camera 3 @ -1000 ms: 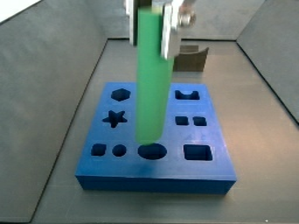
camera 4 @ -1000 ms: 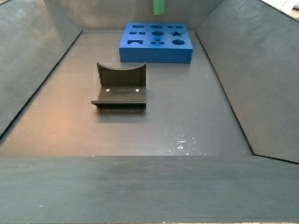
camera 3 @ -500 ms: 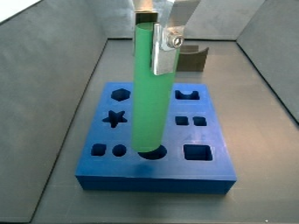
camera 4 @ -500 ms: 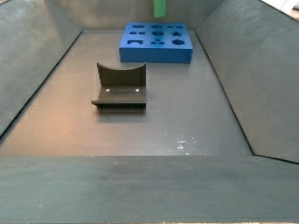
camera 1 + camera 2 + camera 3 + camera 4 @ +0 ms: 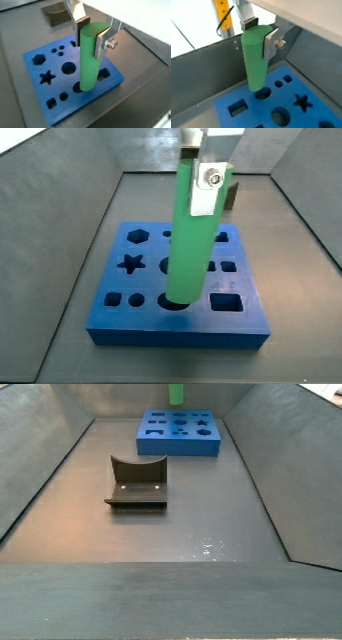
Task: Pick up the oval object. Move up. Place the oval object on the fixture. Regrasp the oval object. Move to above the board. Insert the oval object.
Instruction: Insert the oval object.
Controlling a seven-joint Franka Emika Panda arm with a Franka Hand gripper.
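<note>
Near, in a side view: fixture [image 5: 138,481] on the grey floor [image 5: 160,534], U-notch up, well apart from the board [image 5: 179,433] at the far end. Over the board [image 5: 177,286]: hand [image 5: 92,34] clamped on the top of the rod [image 5: 89,57], silver fingers [image 5: 102,42] pressed to either side. Rod [image 5: 190,233] near upright, slightly tilted, lower end still above the oval hole [image 5: 171,302] in the board's near row. No entry yet.
</note>
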